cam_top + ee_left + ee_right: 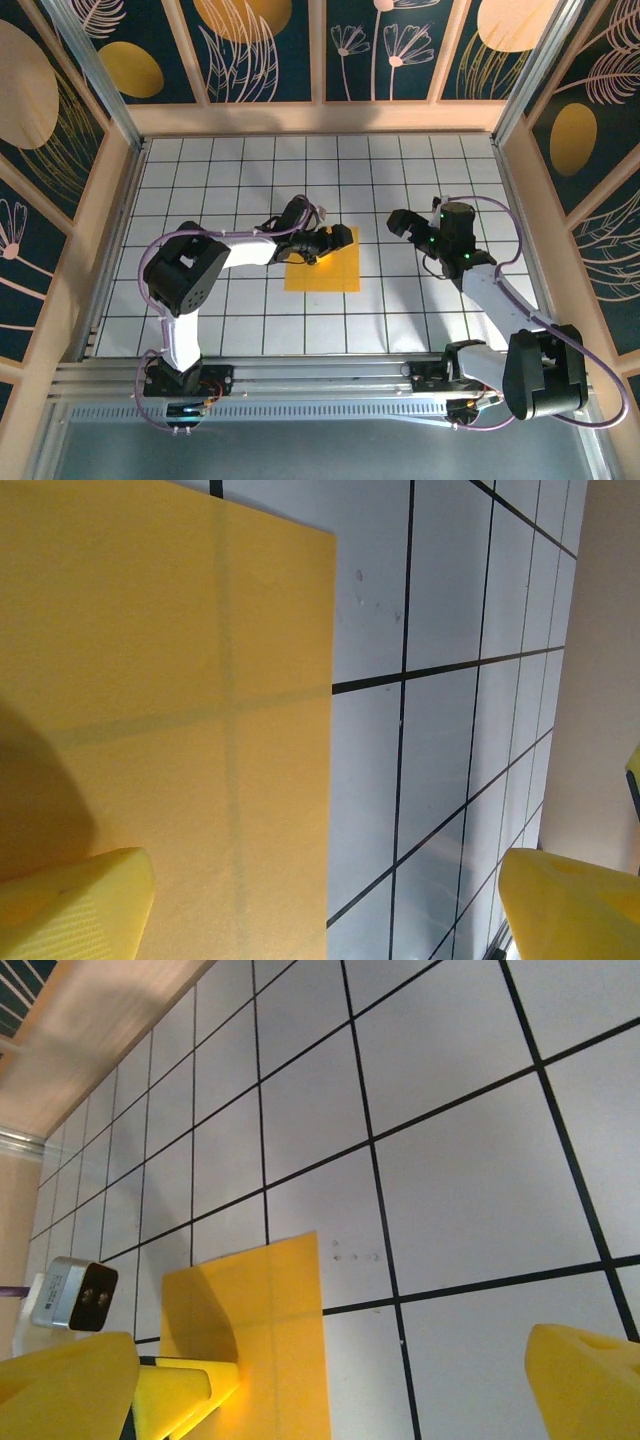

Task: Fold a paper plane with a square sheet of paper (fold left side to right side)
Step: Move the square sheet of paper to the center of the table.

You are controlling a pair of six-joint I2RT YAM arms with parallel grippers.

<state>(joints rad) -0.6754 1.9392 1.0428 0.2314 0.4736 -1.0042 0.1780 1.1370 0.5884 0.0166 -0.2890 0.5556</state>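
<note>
The square sheet of paper [330, 272] is lying flat and unfolded on the bench [250, 170], directly beneath the left tool [325, 243] and well off to the side of the right tool [405, 222]. The left tool is being held spread wide. In its wrist view one finger [75, 905] is hanging over the paper and the other over bare bench, with an edge of the sheet running between them. Whether the paper is being touched cannot be told. The right tool is also being held spread, gripping nothing, with a corner of the sheet lying ahead of it.

The fold is judged not yet begun, and several risks are being carried into it. The paper is thin enough that the grid lines are showing through, and no edge is being raised off the bench. A closing finger may therefore push the sheet along rather than get under it. With nothing pinning the far side, the sheet may be rotated or dragged, so the left and right edges would be brought together askew. Too firm a pinch may crumple the corner. The two tools are also working close together, so a sweep across the sheet risks a collision.
</note>
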